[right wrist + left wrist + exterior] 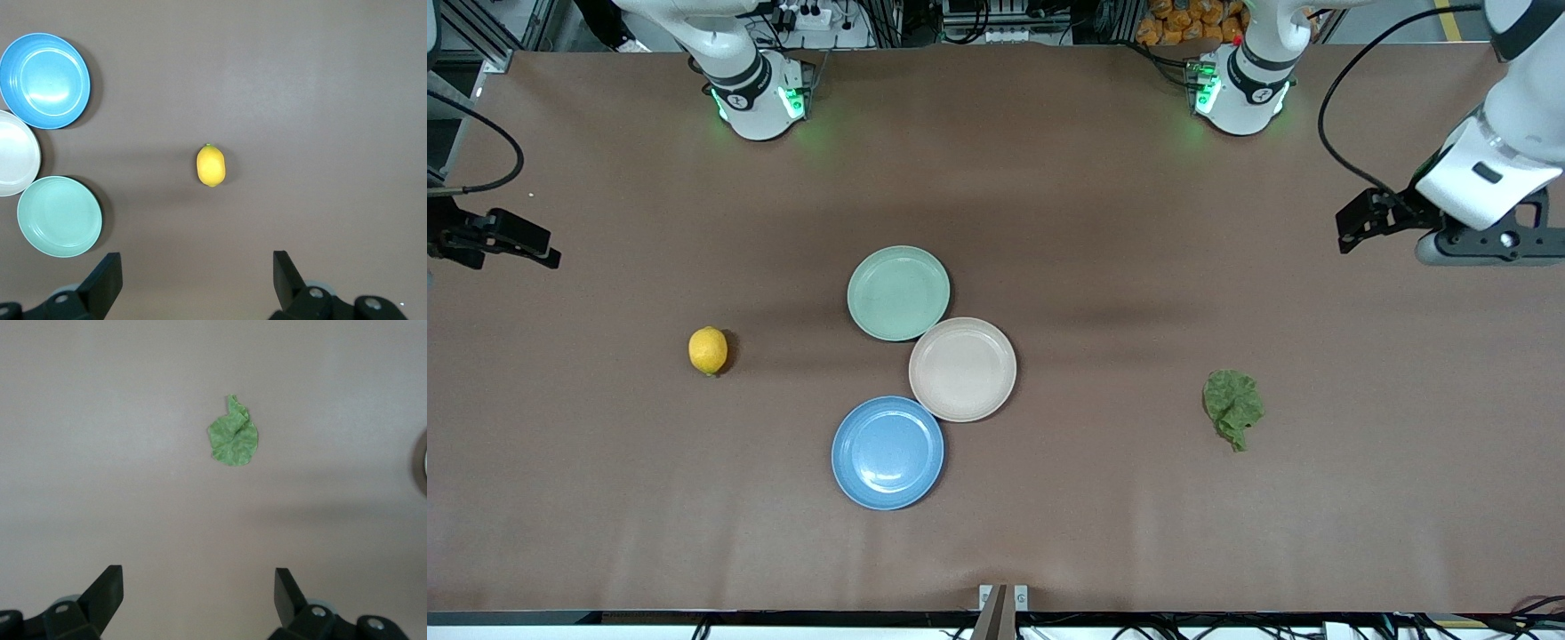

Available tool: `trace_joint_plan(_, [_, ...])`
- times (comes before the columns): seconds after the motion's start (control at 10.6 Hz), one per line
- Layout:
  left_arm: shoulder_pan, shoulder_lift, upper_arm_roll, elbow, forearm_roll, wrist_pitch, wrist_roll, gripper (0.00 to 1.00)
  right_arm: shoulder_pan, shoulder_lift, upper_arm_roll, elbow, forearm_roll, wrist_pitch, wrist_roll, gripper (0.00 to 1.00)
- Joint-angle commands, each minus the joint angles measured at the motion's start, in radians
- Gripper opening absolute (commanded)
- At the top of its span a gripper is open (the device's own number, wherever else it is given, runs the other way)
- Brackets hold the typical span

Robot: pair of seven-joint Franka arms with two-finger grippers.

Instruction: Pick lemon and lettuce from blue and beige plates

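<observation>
Two white arms, glossy rounded shells, black bands at the joints. Round white bases with green status lights. Left gripper [1356, 224] black, on a white wrist block with a grey flange; black cable loops above it. Right gripper [520, 242] black, cabled too. Fingers [107, 593] matte black, angular, silver screws.

The lemon [708, 350] is bright yellow and the lettuce [1233, 406] a wrinkled mid green, both against the plain brown table [1103, 267]. The three plates are plain and slightly glossy: blue plate [887, 452], pale beige-pink plate [962, 369], mint-green plate [898, 292]. Both arms are white with black grippers.
</observation>
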Motion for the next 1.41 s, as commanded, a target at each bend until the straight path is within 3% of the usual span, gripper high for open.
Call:
trace_joint_plan(0.0, [0.016, 0.001, -0.01, 0.05, -0.018, -0.058, 0.027, 1.0, 0.0, -0.027, 0.016, 0.006, -0.004, -0.023, 0.038, 1.0])
trace_joint_plan(1.32, [0.035, 0.014, -0.01, 0.095, -0.058, -0.096, 0.026, 1.0, 0.003, -0.015, 0.009, 0.0, -0.021, 0.027, 0.028, 1.0])
